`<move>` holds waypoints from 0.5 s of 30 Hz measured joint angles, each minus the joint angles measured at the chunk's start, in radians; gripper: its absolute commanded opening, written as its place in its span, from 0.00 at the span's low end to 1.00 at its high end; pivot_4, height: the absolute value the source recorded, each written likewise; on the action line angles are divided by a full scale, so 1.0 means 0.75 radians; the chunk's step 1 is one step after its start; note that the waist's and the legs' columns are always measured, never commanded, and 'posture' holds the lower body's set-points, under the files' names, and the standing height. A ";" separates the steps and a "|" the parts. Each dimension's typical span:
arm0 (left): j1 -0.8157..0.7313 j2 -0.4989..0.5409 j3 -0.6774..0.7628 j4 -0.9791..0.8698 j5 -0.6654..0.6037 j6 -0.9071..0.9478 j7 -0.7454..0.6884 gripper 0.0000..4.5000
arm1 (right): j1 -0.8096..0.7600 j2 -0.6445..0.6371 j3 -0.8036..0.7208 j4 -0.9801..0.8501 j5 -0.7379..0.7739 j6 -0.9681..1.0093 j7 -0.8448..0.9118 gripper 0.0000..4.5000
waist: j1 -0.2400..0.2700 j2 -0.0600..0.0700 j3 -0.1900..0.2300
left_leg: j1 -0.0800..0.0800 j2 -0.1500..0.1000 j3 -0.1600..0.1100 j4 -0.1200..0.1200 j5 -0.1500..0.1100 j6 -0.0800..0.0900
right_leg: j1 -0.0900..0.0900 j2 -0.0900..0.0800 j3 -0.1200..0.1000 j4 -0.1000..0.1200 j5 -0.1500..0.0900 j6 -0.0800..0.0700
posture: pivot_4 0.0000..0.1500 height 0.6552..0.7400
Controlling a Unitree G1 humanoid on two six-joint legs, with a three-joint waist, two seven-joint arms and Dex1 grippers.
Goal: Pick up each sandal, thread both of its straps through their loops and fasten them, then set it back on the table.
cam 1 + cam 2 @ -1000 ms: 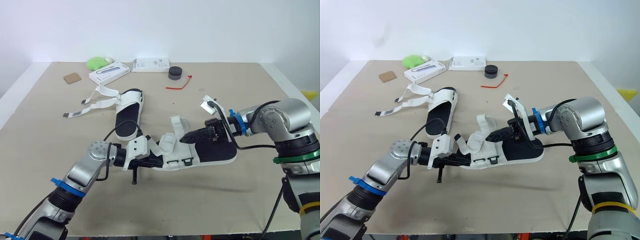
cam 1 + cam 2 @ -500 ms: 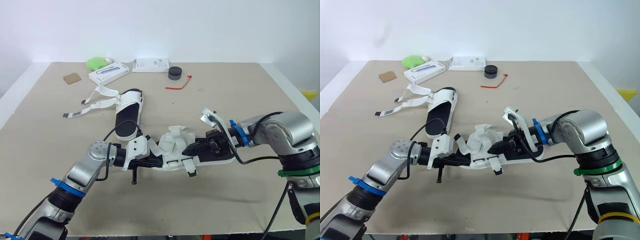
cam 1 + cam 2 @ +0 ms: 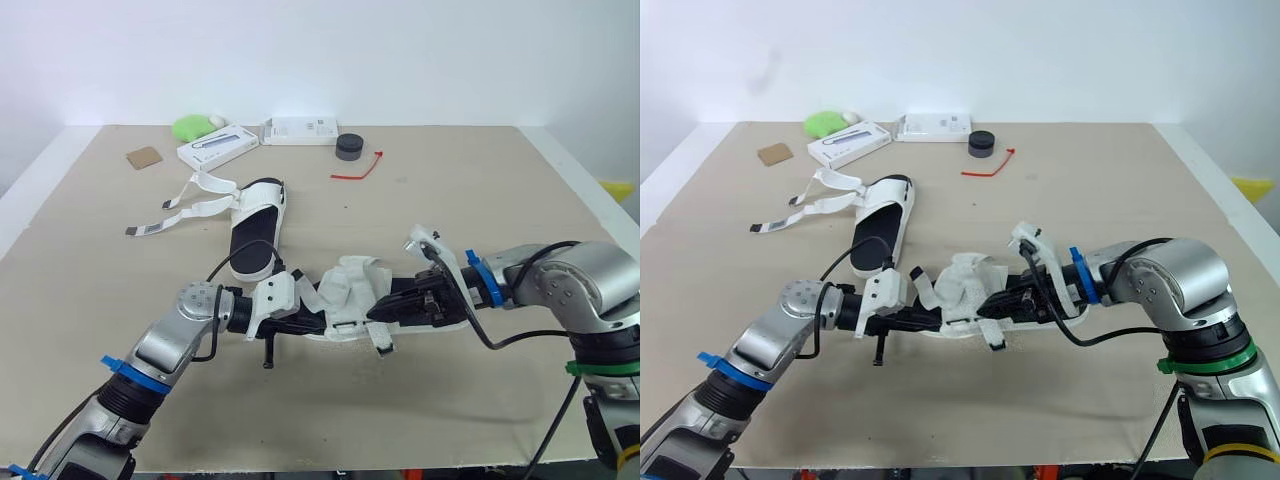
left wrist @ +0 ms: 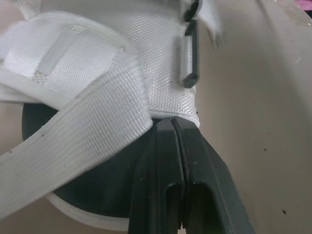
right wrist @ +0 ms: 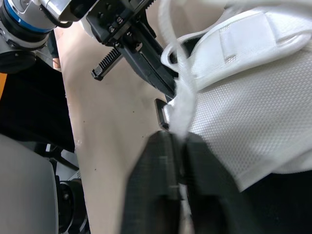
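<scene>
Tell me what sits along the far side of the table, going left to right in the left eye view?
brown cardboard square → long white box → flat white packet → black round puck

Sandal (image 3: pixel 352 283) wht/blk, table (image 3: pixel 470 190) tan.

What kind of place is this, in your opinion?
Probably an indoor robot test bench: a plain table against a bare white wall, with the held sandal, the far sandal and odd props such as a white box and a red tie.
</scene>
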 measured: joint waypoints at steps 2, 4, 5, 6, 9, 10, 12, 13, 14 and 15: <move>-0.001 -0.002 0.000 0.001 0.000 0.000 -0.001 0.00 | 0.003 -0.033 0.002 -0.014 -0.004 -0.049 0.030 0.69 | 0.000 0.000 0.000 | 0.000 0.000 0.000 0.000 0.000 0.000 | 0.000 -0.001 0.000 0.000 0.000 0.000 | 1.00 1.00; -0.001 -0.003 0.000 0.002 0.001 0.000 -0.001 0.00 | 0.005 -0.067 0.002 -0.020 -0.020 -0.112 0.058 0.87 | 0.000 0.000 0.000 | 0.000 0.000 0.001 0.000 0.000 0.000 | 0.000 -0.001 0.000 0.000 -0.002 0.004 | 1.00 1.00; -0.001 -0.003 0.000 0.002 0.001 0.000 -0.001 0.00 | 0.006 -0.073 0.002 -0.020 -0.022 -0.122 0.065 0.95 | 0.000 0.000 0.000 | 0.000 -0.001 0.001 0.000 0.000 0.000 | 0.000 -0.001 0.000 0.000 -0.004 0.006 | 1.00 1.00; -0.001 -0.003 0.000 0.003 0.001 0.000 -0.001 0.00 | 0.011 -0.099 0.002 -0.020 -0.028 -0.154 0.087 0.98 | 0.000 0.000 0.000 | 0.000 -0.001 0.000 0.000 0.000 0.000 | 0.000 -0.001 0.000 0.000 -0.004 0.007 | 1.00 1.00; -0.006 -0.004 -0.005 0.003 0.000 0.001 -0.004 0.00 | 0.085 -0.235 -0.044 -0.032 -0.016 -0.215 0.187 0.98 | 0.003 0.000 0.000 | 0.000 0.000 0.000 0.000 0.000 0.000 | 0.000 -0.001 0.000 0.000 -0.004 0.006 | 1.00 1.00; -0.005 -0.002 -0.005 0.003 0.000 0.000 -0.005 0.00 | 0.108 -0.252 -0.058 -0.045 -0.003 -0.215 0.203 0.98 | 0.004 0.000 0.000 | 0.000 0.000 0.000 0.000 0.000 0.000 | 0.000 -0.001 0.000 0.000 -0.004 0.006 | 1.00 1.00; -0.005 -0.002 -0.007 0.004 0.000 0.000 -0.006 0.00 | 0.239 -0.306 -0.097 -0.111 0.025 -0.236 0.242 0.98 | 0.004 0.000 0.000 | 0.000 0.000 -0.001 0.000 0.000 0.001 | 0.001 0.000 -0.001 0.000 -0.005 0.006 | 1.00 1.00; -0.005 0.003 -0.004 0.005 0.000 0.000 -0.008 0.00 | 0.301 -0.307 -0.093 -0.135 0.029 -0.241 0.246 0.98 | 0.004 -0.001 -0.001 | 0.000 0.001 0.000 0.000 0.000 0.001 | 0.001 0.001 0.000 0.000 -0.006 0.007 | 1.00 1.00; -0.006 0.005 -0.001 0.006 0.000 0.000 -0.009 0.00 | 0.336 -0.299 -0.090 -0.147 0.032 -0.244 0.242 0.98 | 0.003 0.000 -0.001 | 0.000 0.001 0.001 0.000 0.000 0.001 | 0.000 0.001 0.001 0.000 -0.005 0.008 | 1.00 1.00; -0.007 0.008 0.000 0.009 0.002 0.001 -0.009 0.00 | 0.357 -0.285 -0.089 -0.149 0.032 -0.250 0.234 0.98 | 0.002 0.000 -0.001 | 0.000 0.001 0.005 0.000 0.000 0.001 | 0.001 0.000 0.003 0.001 -0.005 0.008 | 1.00 1.00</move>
